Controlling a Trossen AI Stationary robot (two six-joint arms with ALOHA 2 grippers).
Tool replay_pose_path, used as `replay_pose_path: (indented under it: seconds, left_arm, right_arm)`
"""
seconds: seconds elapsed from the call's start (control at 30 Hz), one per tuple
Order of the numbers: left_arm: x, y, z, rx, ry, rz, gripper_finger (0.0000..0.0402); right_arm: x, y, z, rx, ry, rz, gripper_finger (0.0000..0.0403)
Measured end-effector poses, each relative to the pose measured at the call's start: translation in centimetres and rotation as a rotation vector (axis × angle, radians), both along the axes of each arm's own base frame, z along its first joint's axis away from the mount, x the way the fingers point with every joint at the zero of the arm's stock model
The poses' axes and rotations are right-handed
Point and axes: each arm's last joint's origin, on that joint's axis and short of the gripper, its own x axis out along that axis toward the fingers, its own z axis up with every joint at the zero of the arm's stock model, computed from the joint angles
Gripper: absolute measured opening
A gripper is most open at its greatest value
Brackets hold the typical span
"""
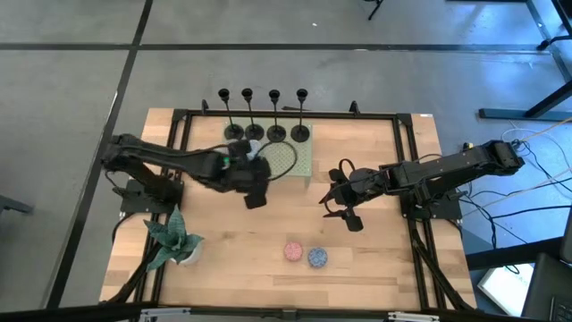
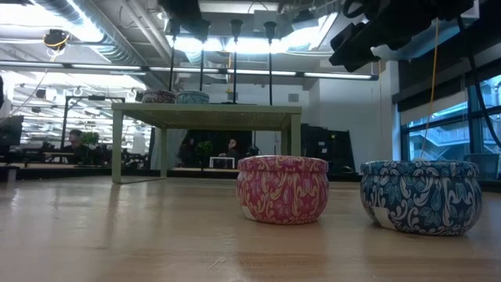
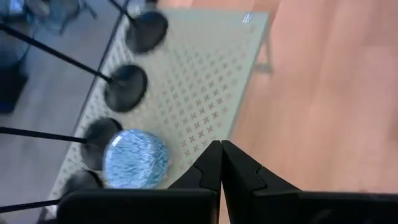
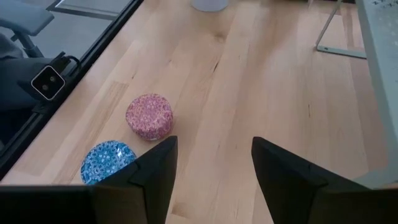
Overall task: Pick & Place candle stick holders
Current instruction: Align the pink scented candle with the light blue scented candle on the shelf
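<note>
Your left gripper (image 1: 255, 199) sat just left of centre in the high view, at the lower edge of the small green stand (image 1: 299, 161), jaws pinched tight together on nothing. The four candle stick holders (image 1: 264, 132) stood in a row along the stand's far edge, upper middle of the frame, all upright. In the left wrist view their round bases lined the pale patterned top at the left, with a blue candle (image 3: 135, 158) beside the lower ones.

Your right gripper (image 1: 344, 213) hung right of centre, jaws about half apart and empty, with the pink candle (image 4: 149, 116) and a second blue candle (image 4: 107, 162) on the table (image 1: 375, 259) at the lower left of its wrist view.

My read: no holder was in hand yet. To do it well you needed those left jaws spread before closing in, then a grip low on one stem, clear of its neighbours, so the row didn't topple.
</note>
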Motion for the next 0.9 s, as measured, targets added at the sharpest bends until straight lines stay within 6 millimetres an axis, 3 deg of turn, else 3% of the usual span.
replay_pose_path:
  seconds: [0.1,0.17,0.33,0.5,0.63,0.9]
  left_arm:
    - [-2.2,-1.2,1.9,-0.016,-0.084,-0.033,0.0002]
    - [-3.4,-2.1,1.9,-0.040,-0.120,-0.048,0.0002]
    - [-5.5,-4.8,-0.8,-0.070,-0.179,-0.148,0.0002]
    - [-5.8,-7.1,-4.6,-0.092,-0.292,-0.247,0.0002]
    - [-5.9,-7.7,-6.9,-0.113,-0.353,-0.219,0.0002]
    - [-6.0,-7.8,-7.8,-0.177,-0.333,-0.242,0.0024]
  right_arm:
    - [0.1,0.0,0.1,0.022,-0.012,-0.011,0.0211]
    - [0.3,0.1,0.2,0.050,-0.021,-0.029,0.0211]
    - [0.8,0.2,-0.1,0.049,-0.032,-0.033,0.0211]
    - [2.2,0.2,-1.3,0.019,-0.038,-0.079,0.0211]
    - [3.5,0.4,-2.3,0.031,-0.056,-0.117,0.0211]
    - [5.3,2.7,-1.3,0.072,-0.068,-0.040,0.0211]
